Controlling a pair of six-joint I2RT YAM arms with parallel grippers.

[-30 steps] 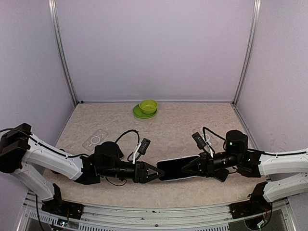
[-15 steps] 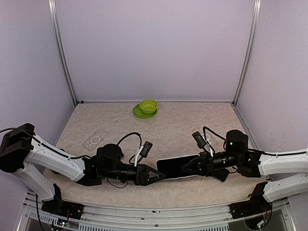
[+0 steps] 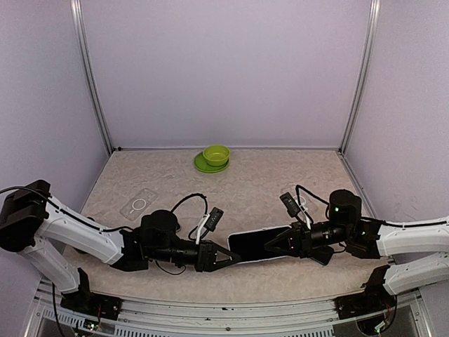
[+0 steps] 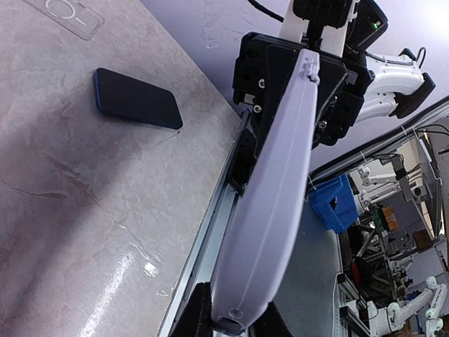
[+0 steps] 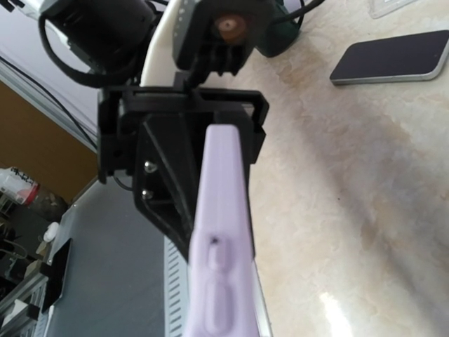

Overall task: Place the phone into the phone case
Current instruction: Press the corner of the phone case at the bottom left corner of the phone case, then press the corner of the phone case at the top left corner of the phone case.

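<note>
Two grips on one lilac phone case [image 3: 256, 244], near the front edge of the table [image 3: 245, 182]. At left, fingers of the left gripper [image 3: 231, 257] pinched onto one short end; at right, the right gripper [image 3: 272, 247] clamped on the opposite end. Hangs off the surface between them, a phone already in it, seemingly being pressed into place. Lying flat on the tabletop, apart from the case: another dark phone [image 4: 137, 98].

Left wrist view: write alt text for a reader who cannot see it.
A lavender phone case, edge-on, spans the frame, pinched at its near end by the left fingers and at its far end by the right fingers. To its left, a dark phone lies flat on the marbled table, near a clear case.
</note>
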